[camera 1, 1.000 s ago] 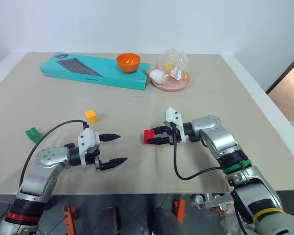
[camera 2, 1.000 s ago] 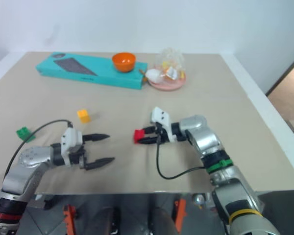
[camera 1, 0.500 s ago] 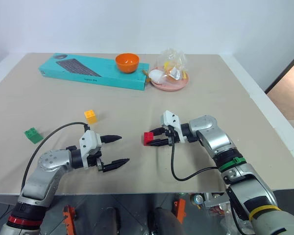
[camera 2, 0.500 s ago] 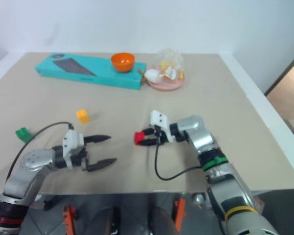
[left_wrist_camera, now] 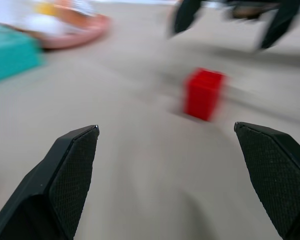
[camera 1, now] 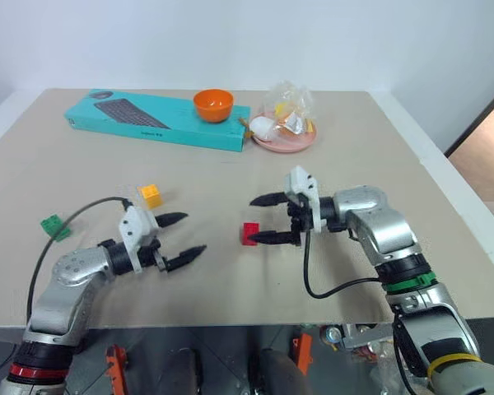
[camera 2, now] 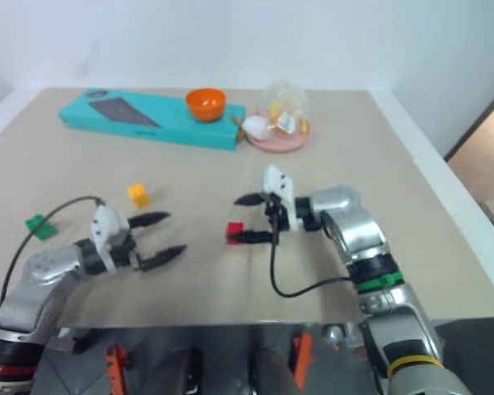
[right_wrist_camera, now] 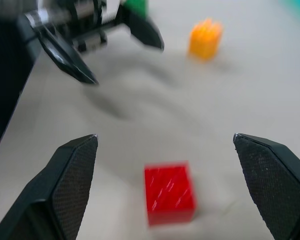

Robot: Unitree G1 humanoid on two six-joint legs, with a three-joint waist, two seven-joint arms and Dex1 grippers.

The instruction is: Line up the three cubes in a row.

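The red cube [camera 1: 249,234] sits on the table [camera 1: 354,148] just below the middle of the left eye view, free of any grip. The right gripper [camera 1: 263,219] is just to its right, fingers spread wide, one tip above the cube and the lower tip [camera 1: 259,238] close beside it; I cannot tell whether that tip touches it. The yellow-orange cube [camera 1: 151,196] lies to the left and a little higher in the frame, well apart from the red one. The green cube [camera 1: 54,225] rests near the left edge. The left gripper [camera 1: 185,234] hovers between the yellow-orange and red cubes, lower in the frame, its fingers spread and empty. Along the top of the frame lie a teal box [camera 1: 148,119], an orange bowl [camera 1: 215,104] on it, and a pink plate [camera 1: 286,140] holding a plastic bag.
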